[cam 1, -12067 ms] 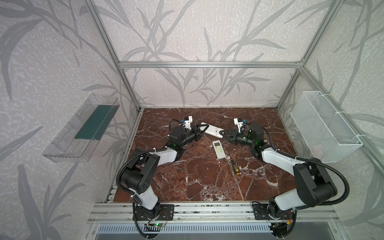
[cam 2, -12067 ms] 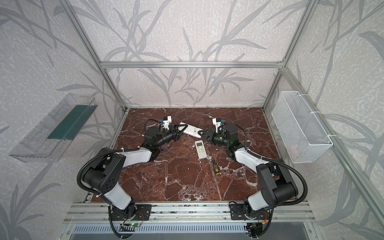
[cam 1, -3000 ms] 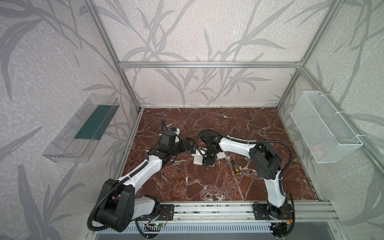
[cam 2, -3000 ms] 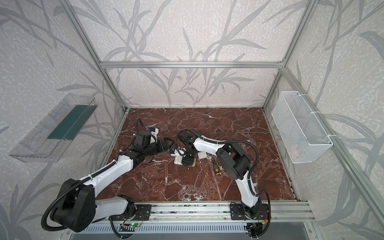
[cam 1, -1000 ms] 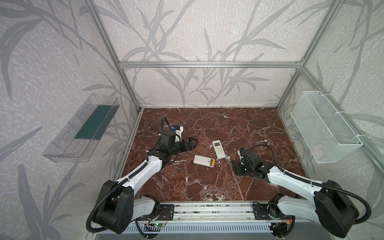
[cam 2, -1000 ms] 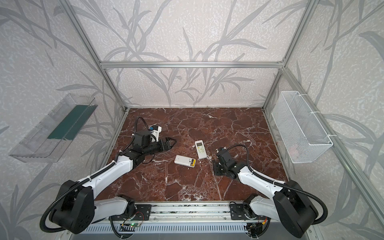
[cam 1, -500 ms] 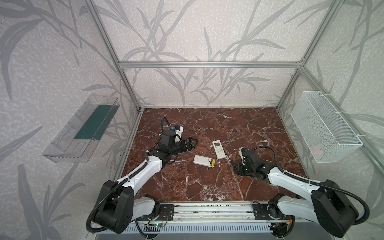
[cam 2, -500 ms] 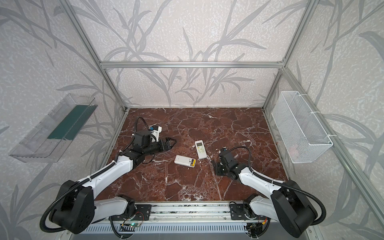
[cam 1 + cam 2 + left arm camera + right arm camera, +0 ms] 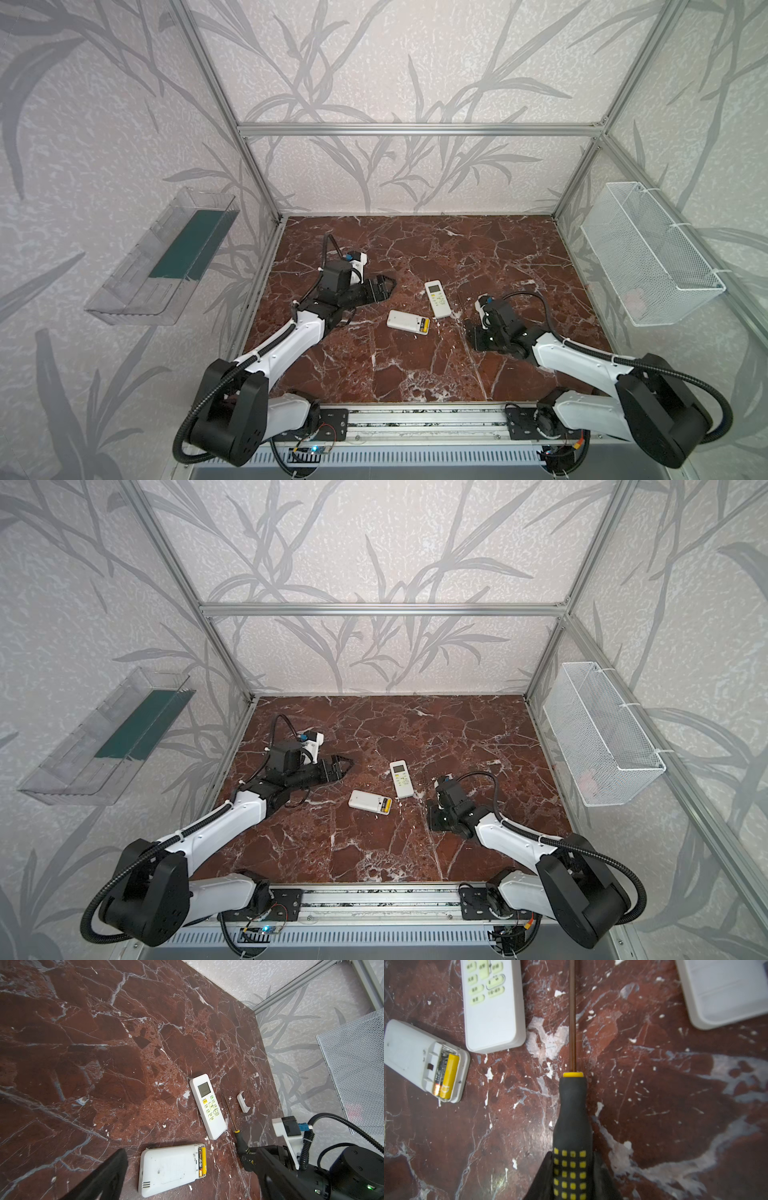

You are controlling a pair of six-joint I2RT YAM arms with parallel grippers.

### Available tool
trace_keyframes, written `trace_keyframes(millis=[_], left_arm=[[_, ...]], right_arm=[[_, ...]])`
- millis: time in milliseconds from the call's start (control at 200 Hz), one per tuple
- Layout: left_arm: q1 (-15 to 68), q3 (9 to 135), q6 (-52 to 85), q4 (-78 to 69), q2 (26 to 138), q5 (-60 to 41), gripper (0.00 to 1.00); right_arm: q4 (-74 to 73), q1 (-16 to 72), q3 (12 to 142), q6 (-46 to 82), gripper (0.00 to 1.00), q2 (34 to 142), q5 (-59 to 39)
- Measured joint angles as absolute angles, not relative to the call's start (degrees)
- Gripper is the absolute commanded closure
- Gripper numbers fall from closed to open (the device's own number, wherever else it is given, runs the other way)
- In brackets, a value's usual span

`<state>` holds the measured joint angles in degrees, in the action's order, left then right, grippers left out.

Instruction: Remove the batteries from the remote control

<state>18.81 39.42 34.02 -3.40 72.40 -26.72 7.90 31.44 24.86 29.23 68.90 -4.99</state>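
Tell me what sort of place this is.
Likely a robot test cell, not a home: an aluminium frame boxes in a marble-look tabletop, with two robot arms mounted on its front rail.

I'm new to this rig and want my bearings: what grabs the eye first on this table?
The white remote lying face down mid marble table, its cover off and a yellow battery showing at one end. To its right in both top views, the right pincer is shut on the handle of a black-and-yellow screwdriver.
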Motion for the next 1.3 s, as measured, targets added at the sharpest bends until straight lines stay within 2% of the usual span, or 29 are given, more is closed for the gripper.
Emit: trace_keyframes(millis=[265,620,1125,1300], left_arm=[[20.75,43.92,35.99,-1.63,76.03,-26.87,0.05],[25.89,48.71,39.72,-2.83,76.34,-26.87,0.1],[28.95,48.8,48.64,-13.43,83.48,-25.63,0.27],[29.67,48.82,51.24,-17.65,86.02,-25.78,0.42]], right_arm=[[14.55,35.53,29.47,20.73,1.0,57.6,-1.8],[19.22,44.56,39.46,9.39,1.0,60.88,4.71],[22.33,49.8,47.31,4.67,1.0,67.37,7.64],[22.59,50.48,49.17,4.47,1.0,70.0,7.68]])
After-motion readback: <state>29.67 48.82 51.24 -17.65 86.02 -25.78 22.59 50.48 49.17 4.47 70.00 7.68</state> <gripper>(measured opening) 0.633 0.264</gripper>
